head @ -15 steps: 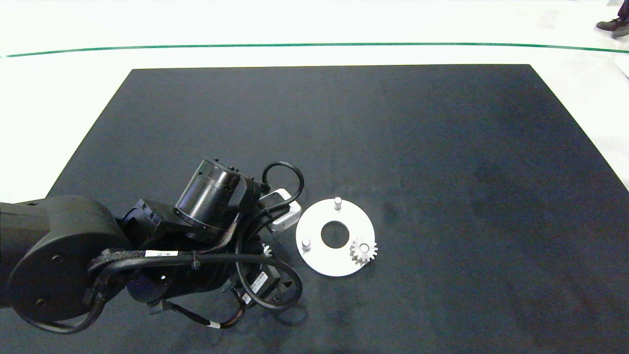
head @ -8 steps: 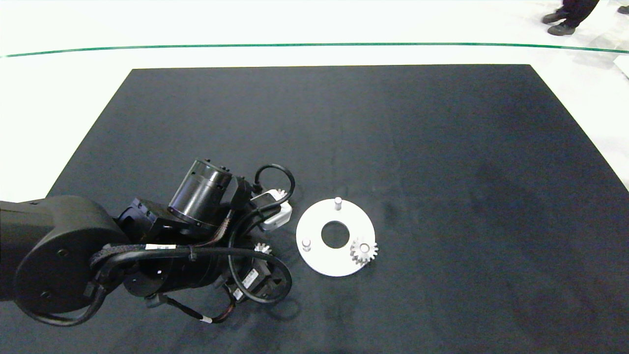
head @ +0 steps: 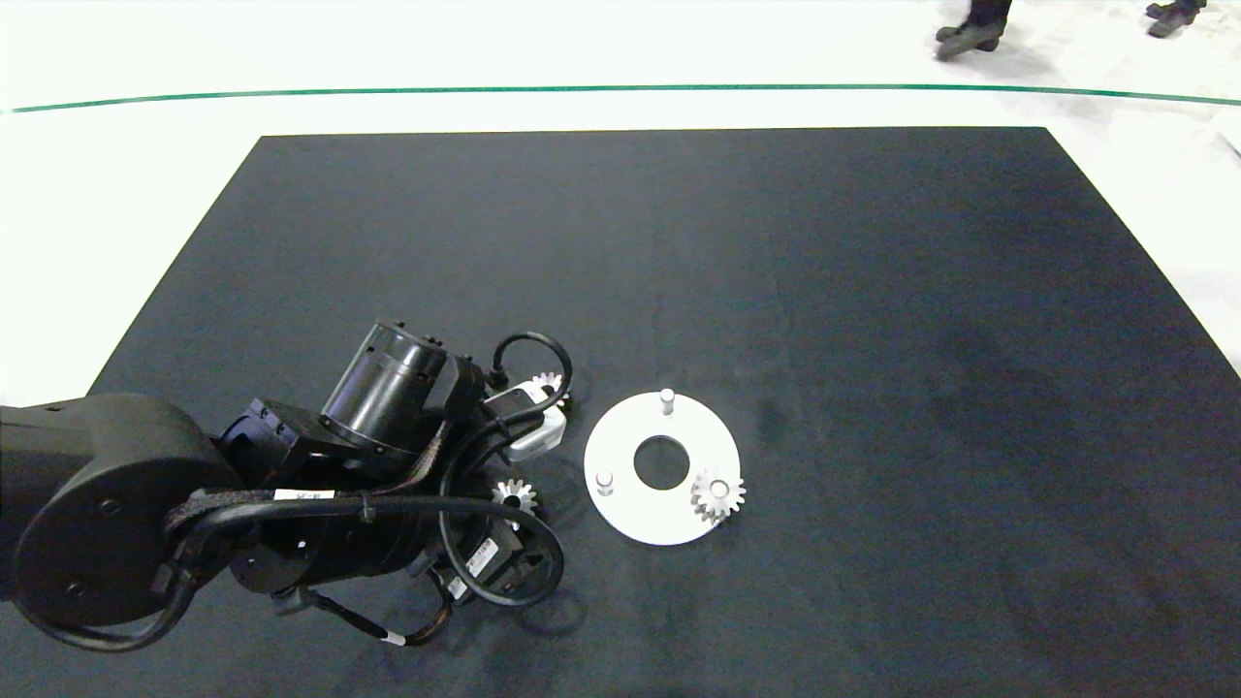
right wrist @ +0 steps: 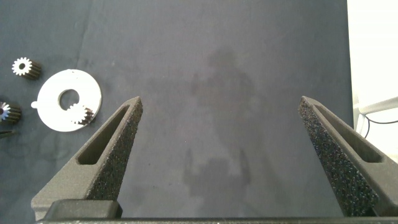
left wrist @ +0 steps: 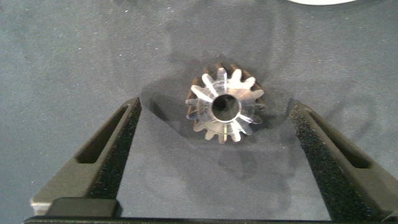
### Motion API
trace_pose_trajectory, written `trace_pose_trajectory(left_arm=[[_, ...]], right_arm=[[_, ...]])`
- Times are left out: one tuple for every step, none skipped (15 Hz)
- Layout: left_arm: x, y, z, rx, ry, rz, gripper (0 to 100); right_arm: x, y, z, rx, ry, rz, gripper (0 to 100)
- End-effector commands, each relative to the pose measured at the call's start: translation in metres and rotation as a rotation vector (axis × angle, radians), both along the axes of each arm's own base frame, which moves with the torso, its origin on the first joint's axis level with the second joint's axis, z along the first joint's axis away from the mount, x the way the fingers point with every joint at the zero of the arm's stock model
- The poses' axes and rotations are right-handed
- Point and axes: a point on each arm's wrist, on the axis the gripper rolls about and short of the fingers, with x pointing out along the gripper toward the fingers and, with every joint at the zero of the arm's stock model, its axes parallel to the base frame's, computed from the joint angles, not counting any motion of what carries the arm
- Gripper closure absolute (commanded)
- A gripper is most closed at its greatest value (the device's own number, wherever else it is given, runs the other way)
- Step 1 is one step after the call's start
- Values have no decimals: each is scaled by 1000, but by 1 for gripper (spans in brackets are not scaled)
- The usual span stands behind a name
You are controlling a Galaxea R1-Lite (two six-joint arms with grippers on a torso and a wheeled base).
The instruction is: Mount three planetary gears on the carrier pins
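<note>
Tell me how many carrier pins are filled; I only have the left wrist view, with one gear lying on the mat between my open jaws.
Observer: One. The head view shows a planetary gear seated on the pin at the right side of the white disc; the other two carrier pins are bare.
Operator: Where is the third gear?
Observer: The third gear lies on the black mat just left of the disc, farther back than the gear that your left gripper straddles.
Operator: Is the right arm nearby?
Observer: No. The right gripper hangs high over bare mat, jaws open, well away from the disc, and is absent from the head view.
</note>
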Motion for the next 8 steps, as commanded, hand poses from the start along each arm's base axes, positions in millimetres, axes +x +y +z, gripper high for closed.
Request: trace_pose_trajectory(left_arm=[[0,-1,1,0,-5,-4,11],[-1,-2,1,2,-3,-5,14],[0,-2,1,1,-4,-7,16],[-1,-3,1,0,-3,-7,17],[-2,-4,1,0,-3,-15,20],[-3,-5,2,-2,-4,-17,22],[-3,-4,1,0,-2,-17,23],[-3,-4,0,0,1,-16,26]], right_arm=[[1,0,-1,-4,6,-1,0],[1,0,-1,-4,6,-1,0],[1,0,-1,-4,6,-1,0],[1,0,-1,-4,6,-1,0],[1,0,-1,-4,6,-1,0],[1,0,-1,-4,6,-1,0],[0,0,-1,-3,5,-1,0],[1,0,-1,-4,6,-1,0]])
